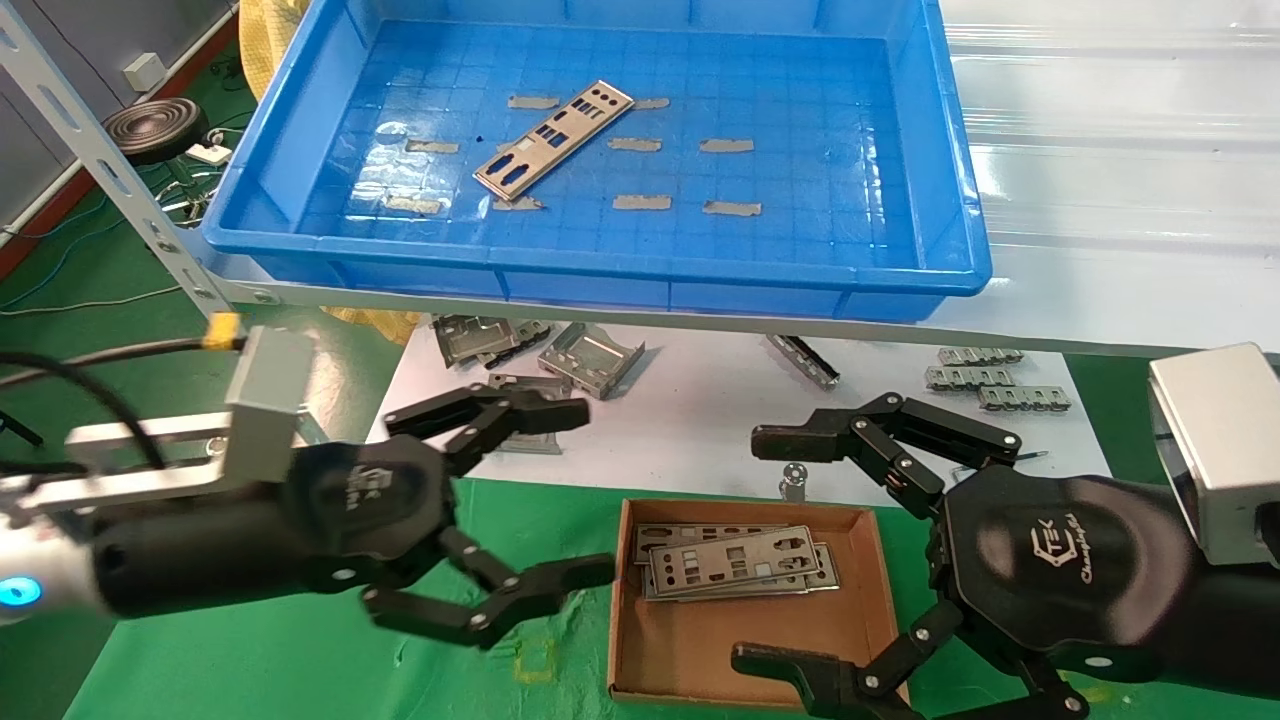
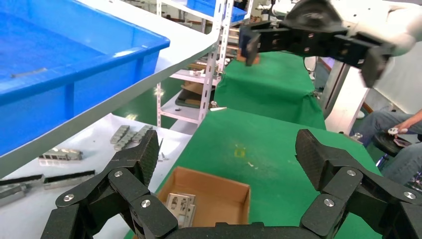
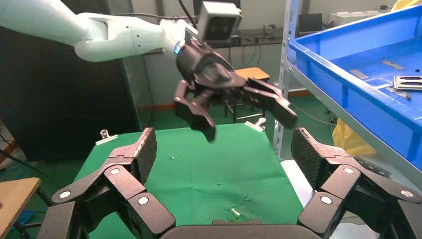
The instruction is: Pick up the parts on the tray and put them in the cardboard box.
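Observation:
One silver part [image 1: 553, 139] with many cut-outs lies slanted on the floor of the big blue tray [image 1: 600, 270], and shows at the frame edge in the right wrist view [image 3: 408, 82]. The brown cardboard box [image 1: 745, 668] sits on the green cloth near me, with a stack of parts [image 1: 735, 563] inside; the left wrist view shows the box [image 2: 219, 189] and plates [image 2: 180, 206] too. My left gripper [image 1: 570, 495] hangs open to the left of the box, holding nothing. My right gripper [image 1: 770, 550] is open over the box's right side, holding nothing.
Small grey tape strips [image 1: 640, 202] dot the tray floor. Folded metal brackets [image 1: 590, 358] and other metal pieces [image 1: 975, 378] lie on the white sheet below the tray shelf. A grey shelf upright [image 1: 110, 175] slants at the left.

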Robot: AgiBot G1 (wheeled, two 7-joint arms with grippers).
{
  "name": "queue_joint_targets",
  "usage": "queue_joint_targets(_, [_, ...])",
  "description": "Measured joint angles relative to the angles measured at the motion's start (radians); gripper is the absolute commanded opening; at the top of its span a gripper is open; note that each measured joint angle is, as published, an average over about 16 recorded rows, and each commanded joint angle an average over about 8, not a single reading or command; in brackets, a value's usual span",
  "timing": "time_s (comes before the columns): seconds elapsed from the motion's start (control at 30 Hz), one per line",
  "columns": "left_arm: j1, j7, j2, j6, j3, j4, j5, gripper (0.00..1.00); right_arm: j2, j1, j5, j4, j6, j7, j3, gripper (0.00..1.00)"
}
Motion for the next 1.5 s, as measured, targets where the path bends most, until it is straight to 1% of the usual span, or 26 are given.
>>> queue_joint_targets(0.47, [0.104,-0.105,-0.161,0.040,-0.180,-0.210,-0.006,1.00,0.000,0.000,0.000,0.000,0.000,0.000,0.000,1.00])
queue_joint_targets(0.7, [0.138,-0.137,-0.212,0.053,-0.239,-0.278,-0.008,1.00,0.000,0.000,0.000,0.000,0.000,0.000,0.000,1.00])
queue_joint_targets(0.93, [0.148,-0.144,-0.227,0.058,-0.255,-0.297,-0.009,1.00,0.000,0.000,0.000,0.000,0.001,0.000,0.000,1.00])
queue_joint_targets(1.5, [0.140,-0.140,-0.214,0.053,-0.240,-0.279,-0.009,1.00,0.000,0.000,0.001,0.000,0.001,0.000,0.000,1.00])
